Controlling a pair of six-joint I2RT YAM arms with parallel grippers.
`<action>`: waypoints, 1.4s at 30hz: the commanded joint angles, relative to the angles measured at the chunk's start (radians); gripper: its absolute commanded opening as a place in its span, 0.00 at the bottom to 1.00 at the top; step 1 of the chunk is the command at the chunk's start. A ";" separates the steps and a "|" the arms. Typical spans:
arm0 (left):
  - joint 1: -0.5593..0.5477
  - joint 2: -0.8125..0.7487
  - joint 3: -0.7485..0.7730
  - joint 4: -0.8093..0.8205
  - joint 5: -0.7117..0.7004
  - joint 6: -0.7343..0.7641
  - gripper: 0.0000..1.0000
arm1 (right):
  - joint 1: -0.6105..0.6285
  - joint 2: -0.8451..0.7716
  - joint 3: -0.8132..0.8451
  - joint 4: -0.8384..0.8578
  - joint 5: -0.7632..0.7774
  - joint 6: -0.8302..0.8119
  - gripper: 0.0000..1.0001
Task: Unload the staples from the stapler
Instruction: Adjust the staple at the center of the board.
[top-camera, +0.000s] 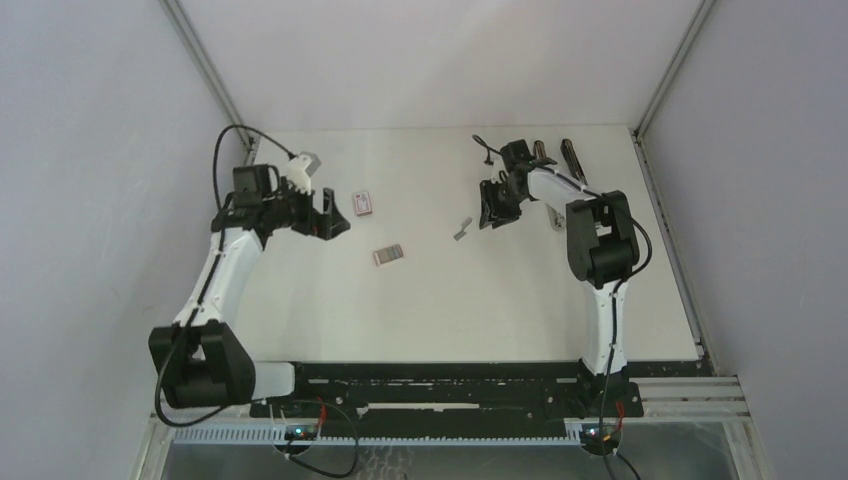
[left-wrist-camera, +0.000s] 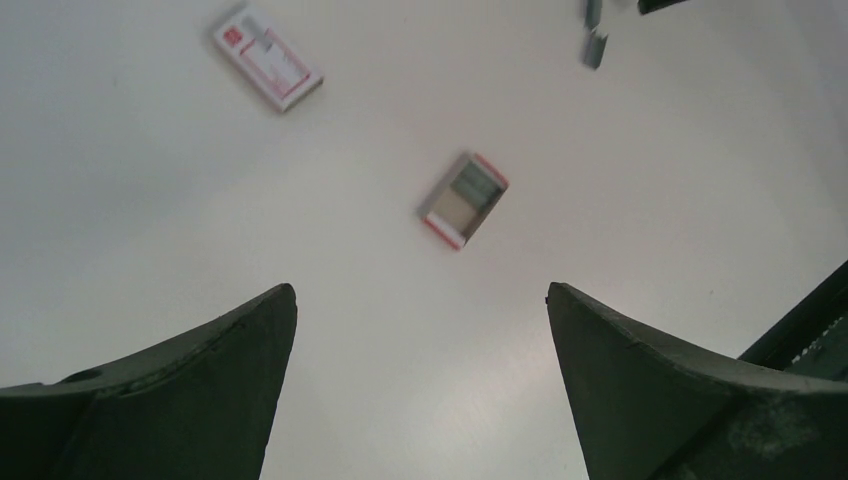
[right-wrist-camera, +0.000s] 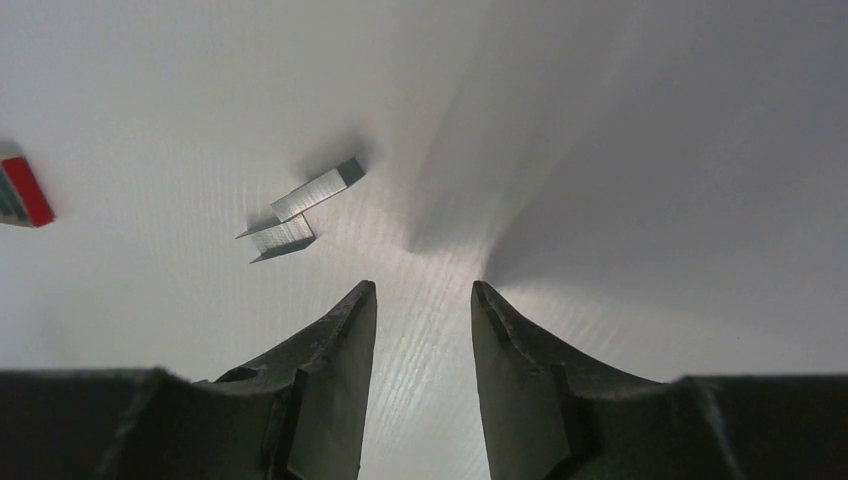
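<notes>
L tool (left-wrist-camera: 420, 292) spread wide — R tool (right-wrist-camera: 422, 287) only part-open; both arms stretched fwd, wrists angled down.

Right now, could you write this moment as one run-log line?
left gripper: open, empty | right gripper: open, empty | staples: two strips on table, apart from right gripper

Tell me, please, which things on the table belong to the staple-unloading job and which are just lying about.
Job:
thin grey metal staple strips
two dark elongated pieces, probably the stapler

Lying about:
closed pink-and-white cardboard box
open pink-and-white cardboard box
</notes>
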 joint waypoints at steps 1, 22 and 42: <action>-0.148 0.132 0.160 0.134 -0.064 -0.138 1.00 | -0.025 -0.056 0.003 0.055 -0.132 0.059 0.40; -0.716 0.864 0.991 -0.061 -0.617 -0.141 0.88 | -0.309 -0.290 0.080 -0.112 -0.278 -0.063 0.41; -0.848 1.163 1.236 -0.105 -0.781 -0.145 0.53 | -0.435 -0.544 -0.093 -0.092 -0.326 -0.108 0.45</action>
